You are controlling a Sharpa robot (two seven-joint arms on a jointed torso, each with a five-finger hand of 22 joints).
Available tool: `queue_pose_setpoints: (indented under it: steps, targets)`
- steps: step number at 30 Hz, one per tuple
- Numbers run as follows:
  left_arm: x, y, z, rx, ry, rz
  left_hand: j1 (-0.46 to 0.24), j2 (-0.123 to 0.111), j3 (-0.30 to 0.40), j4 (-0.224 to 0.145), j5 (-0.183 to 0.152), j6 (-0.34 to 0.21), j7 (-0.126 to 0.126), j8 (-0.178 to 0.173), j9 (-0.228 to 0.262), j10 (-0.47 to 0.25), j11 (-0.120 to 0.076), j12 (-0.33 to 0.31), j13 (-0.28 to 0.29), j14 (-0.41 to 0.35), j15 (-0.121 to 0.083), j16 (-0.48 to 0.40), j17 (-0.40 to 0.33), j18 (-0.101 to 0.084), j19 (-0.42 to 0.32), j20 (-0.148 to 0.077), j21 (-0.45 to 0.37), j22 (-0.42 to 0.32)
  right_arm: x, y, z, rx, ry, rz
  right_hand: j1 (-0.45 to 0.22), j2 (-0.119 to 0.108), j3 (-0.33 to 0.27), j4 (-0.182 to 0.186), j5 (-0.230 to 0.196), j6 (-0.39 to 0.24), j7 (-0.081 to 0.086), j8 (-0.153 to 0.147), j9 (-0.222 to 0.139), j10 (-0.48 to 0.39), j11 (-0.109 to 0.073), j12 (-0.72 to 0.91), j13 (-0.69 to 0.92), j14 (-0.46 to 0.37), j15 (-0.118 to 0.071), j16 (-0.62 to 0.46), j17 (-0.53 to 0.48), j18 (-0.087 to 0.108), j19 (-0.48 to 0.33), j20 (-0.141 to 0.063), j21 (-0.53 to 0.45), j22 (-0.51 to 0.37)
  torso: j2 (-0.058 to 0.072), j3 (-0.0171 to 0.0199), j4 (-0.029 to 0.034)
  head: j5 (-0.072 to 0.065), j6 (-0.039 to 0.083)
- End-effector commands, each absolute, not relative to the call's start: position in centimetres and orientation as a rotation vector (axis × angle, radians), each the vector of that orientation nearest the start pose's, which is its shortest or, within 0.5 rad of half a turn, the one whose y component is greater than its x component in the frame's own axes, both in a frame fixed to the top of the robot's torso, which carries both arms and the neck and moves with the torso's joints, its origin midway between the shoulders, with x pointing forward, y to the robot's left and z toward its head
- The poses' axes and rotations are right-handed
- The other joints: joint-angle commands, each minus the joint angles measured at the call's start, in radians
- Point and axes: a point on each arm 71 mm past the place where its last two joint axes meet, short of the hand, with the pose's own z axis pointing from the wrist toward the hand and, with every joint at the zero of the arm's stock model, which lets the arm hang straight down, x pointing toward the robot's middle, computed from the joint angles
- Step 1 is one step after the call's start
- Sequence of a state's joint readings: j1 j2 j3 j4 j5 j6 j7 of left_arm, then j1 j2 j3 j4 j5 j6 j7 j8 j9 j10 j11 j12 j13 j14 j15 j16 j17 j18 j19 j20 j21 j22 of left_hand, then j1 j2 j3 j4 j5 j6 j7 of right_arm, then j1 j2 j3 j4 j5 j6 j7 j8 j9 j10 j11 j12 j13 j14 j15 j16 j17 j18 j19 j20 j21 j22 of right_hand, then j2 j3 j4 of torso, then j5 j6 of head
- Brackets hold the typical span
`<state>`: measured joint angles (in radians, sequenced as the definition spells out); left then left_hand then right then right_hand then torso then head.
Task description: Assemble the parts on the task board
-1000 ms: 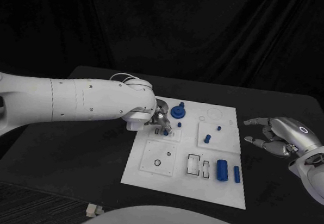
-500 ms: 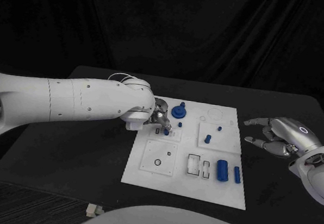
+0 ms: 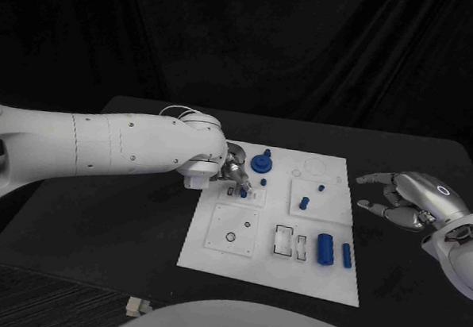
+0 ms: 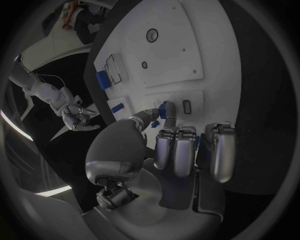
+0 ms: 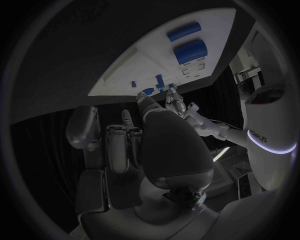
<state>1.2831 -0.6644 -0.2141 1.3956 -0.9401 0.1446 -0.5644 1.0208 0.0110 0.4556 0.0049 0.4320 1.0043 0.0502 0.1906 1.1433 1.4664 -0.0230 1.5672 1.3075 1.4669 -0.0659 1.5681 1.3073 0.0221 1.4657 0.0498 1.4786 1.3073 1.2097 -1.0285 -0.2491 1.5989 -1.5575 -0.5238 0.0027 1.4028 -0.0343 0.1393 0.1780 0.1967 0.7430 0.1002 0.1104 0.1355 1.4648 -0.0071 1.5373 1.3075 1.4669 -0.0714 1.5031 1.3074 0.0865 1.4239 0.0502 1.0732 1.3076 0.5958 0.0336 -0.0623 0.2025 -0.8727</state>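
**Left hand pinches a peg at the board's far-left corner**

The left hand [image 3: 232, 175] holds a small blue peg [image 4: 166, 109] over the task board [image 3: 251, 261]; the right hand [image 3: 403, 200] hangs beside the board's right edge, fingers loosely apart, holding nothing; two blue cylinders [image 3: 323, 248] lie near the board's front right.

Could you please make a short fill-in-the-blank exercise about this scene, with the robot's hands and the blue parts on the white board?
1. The left hand holds a small ____ part at the board.
2. The right hand hovers beside the board and holds ____.
3. The two long blue cylinders lie near the board's ____ edge, seen from the head view.
4. The table under the board is ____ in colour.

Missing words: blue; nothing; right; black
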Motion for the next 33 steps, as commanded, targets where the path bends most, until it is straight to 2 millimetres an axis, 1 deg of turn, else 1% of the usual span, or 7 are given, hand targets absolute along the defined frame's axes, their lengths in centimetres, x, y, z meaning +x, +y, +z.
queue_pose_setpoints:
  steps: [1, 6, 9, 22, 26, 31, 33]
  targets:
    - [47.99, 16.99, -25.78, -0.140, 2.507, -0.355, -0.012, 0.003, 0.043, -0.034, -0.025, -0.001, 0.000, -0.009, 0.001, 0.104, 0.007, 0.004, 0.263, 0.104, 0.005, 0.003, 0.263, 0.008, 0.023, 0.002, -0.006, 0.204, 43.30, -26.67, -23.18, -0.263, 1.621, 0.565, 0.001, 0.008, 0.003, 0.005, 0.005, 0.006, -0.002, 0.002, -0.001, 0.071, 0.008, -0.006, 0.225, 0.084, 0.009, -0.003, 0.200, 0.005, -0.006, -0.002, -0.006, 0.141, 0.000, 0.0004, 0.0007, 0.000, 0.000]
    - [47.97, 16.92, -25.81, -0.135, 2.512, -0.354, -0.015, 0.003, 0.045, -0.035, -0.058, -0.003, 0.001, -0.014, -0.001, 0.104, 0.008, 0.004, 0.263, 0.104, 0.006, 0.003, 0.263, 0.008, 0.021, 0.003, -0.008, 0.204, 43.30, -26.65, -23.19, -0.263, 1.620, 0.566, 0.001, 0.008, 0.003, 0.005, 0.005, 0.006, -0.002, 0.002, -0.001, 0.071, 0.008, -0.006, 0.225, 0.084, 0.009, -0.003, 0.200, 0.005, -0.006, -0.002, -0.006, 0.141, 0.000, 0.0000, -0.0013, 0.002, 0.000]
    - [47.95, 16.88, -25.82, -0.133, 2.514, -0.354, -0.021, 0.006, 0.038, -0.031, -0.134, -0.002, 0.003, -0.026, -0.012, 0.104, 0.010, 0.004, 0.263, 0.104, 0.007, 0.003, 0.263, 0.008, 0.021, 0.005, -0.010, 0.205, 43.30, -26.65, -23.19, -0.263, 1.620, 0.566, 0.001, 0.008, 0.003, 0.005, 0.005, 0.006, -0.002, 0.002, -0.001, 0.071, 0.008, -0.006, 0.225, 0.084, 0.009, -0.003, 0.200, 0.005, -0.006, -0.002, -0.006, 0.141, 0.000, 0.0001, -0.0013, 0.002, 0.000]
    - [47.97, 16.79, -25.86, -0.133, 2.515, -0.347, -0.020, 0.011, 0.030, -0.025, -0.158, -0.002, 0.005, -0.037, -0.025, 0.103, 0.012, 0.002, 0.262, 0.104, 0.009, 0.003, 0.263, 0.009, 0.018, 0.006, -0.014, 0.203, 43.26, -26.70, -23.22, -0.263, 1.623, 0.565, 0.003, 0.008, 0.003, 0.004, 0.006, 0.007, -0.001, 0.001, -0.002, 0.069, 0.008, -0.007, 0.223, 0.084, 0.009, -0.005, 0.198, 0.005, -0.006, -0.002, -0.008, 0.140, 0.000, 0.0007, -0.0005, 0.000, 0.000]
    - [48.05, 16.85, -25.89, -0.137, 2.517, -0.335, -0.026, 0.018, 0.005, -0.003, -0.230, 0.004, 0.007, -0.049, -0.043, 0.102, 0.014, 0.001, 0.261, 0.104, 0.011, 0.003, 0.263, 0.010, 0.017, 0.008, -0.017, 0.204, 43.24, -26.71, -23.24, -0.263, 1.624, 0.565, 0.003, 0.008, 0.003, 0.004, 0.006, 0.007, -0.001, 0.001, -0.002, 0.069, 0.008, -0.007, 0.223, 0.084, 0.009, -0.005, 0.198, 0.005, -0.006, -0.002, -0.008, 0.140, 0.000, 0.0005, 0.0001, -0.002, 0.000]
    - [48.15, 16.95, -25.93, -0.143, 2.517, -0.323, -0.066, 0.016, -0.080, 0.069, -0.294, 0.004, 0.019, -0.088, -0.096, 0.099, 0.024, -0.001, 0.259, 0.104, 0.019, 0.003, 0.263, 0.011, 0.013, 0.016, -0.025, 0.203, 43.21, -26.76, -23.25, -0.262, 1.626, 0.564, 0.004, 0.009, 0.004, 0.004, 0.006, 0.008, -0.001, 0.001, -0.003, 0.069, 0.008, -0.008, 0.223, 0.084, 0.009, -0.006, 0.198, 0.005, -0.007, -0.002, -0.010, 0.140, 0.000, 0.0001, 0.0002, -0.001, 0.000]
    - [48.16, 16.96, -25.94, -0.144, 2.517, -0.321, -0.097, 0.008, -0.117, 0.103, -0.337, -0.003, 0.027, -0.104, -0.117, 0.099, 0.031, -0.001, 0.259, 0.104, 0.024, 0.003, 0.263, 0.012, 0.012, 0.019, -0.027, 0.202, 43.21, -26.77, -23.26, -0.262, 1.627, 0.563, 0.004, 0.009, 0.004, 0.004, 0.006, 0.008, -0.001, 0.001, -0.003, 0.069, 0.008, -0.008, 0.223, 0.084, 0.009, -0.006, 0.198, 0.005, -0.007, -0.002, -0.010, 0.140, 0.000, 0.0002, 0.0001, -0.002, 0.000]
